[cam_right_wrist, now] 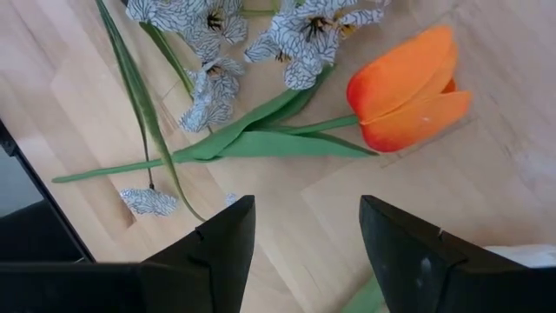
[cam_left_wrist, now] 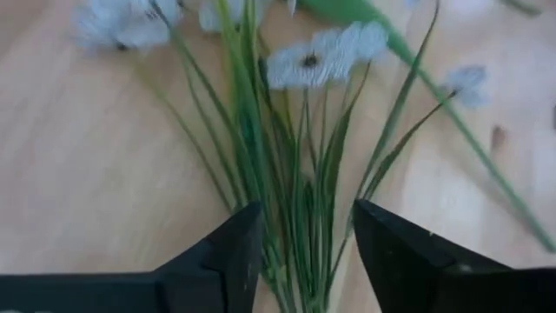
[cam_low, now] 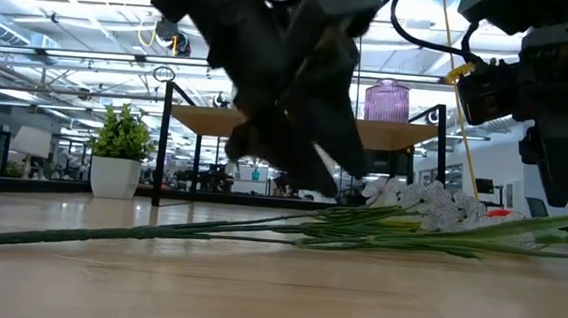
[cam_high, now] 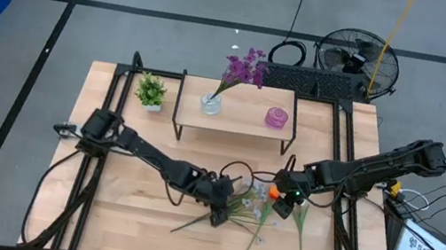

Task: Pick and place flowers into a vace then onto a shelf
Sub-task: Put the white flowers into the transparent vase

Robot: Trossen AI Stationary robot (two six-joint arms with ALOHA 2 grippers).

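While the left gripper (cam_left_wrist: 300, 252) hangs low over the table (cam_high: 103, 205) with its fingers apart, a sheaf of thin green stems of the white spray (cam_left_wrist: 295, 174) runs straight between them, not yet pinched. These stems look light, springy and thin, so they would likely splay or slip out singly; the best hold seems to be where they bunch tightest, well below the pale blooms, which look soft and easy to crush. The right gripper (cam_right_wrist: 304, 243) is also about half open, hovering just beside the orange bloom (cam_right_wrist: 408, 87), holding nothing. That bloom has one long stem with a broad leaf; gripping the stem rather than the petals would probably be safer, and the long stem will likely droop and swing once lifted. A white bud (cam_high: 302, 218) lies near the right gripper. Farther off, the purple bunch (cam_high: 246, 66) already stands in a vase (cam_high: 211, 103) on the shelf (cam_high: 242, 119).
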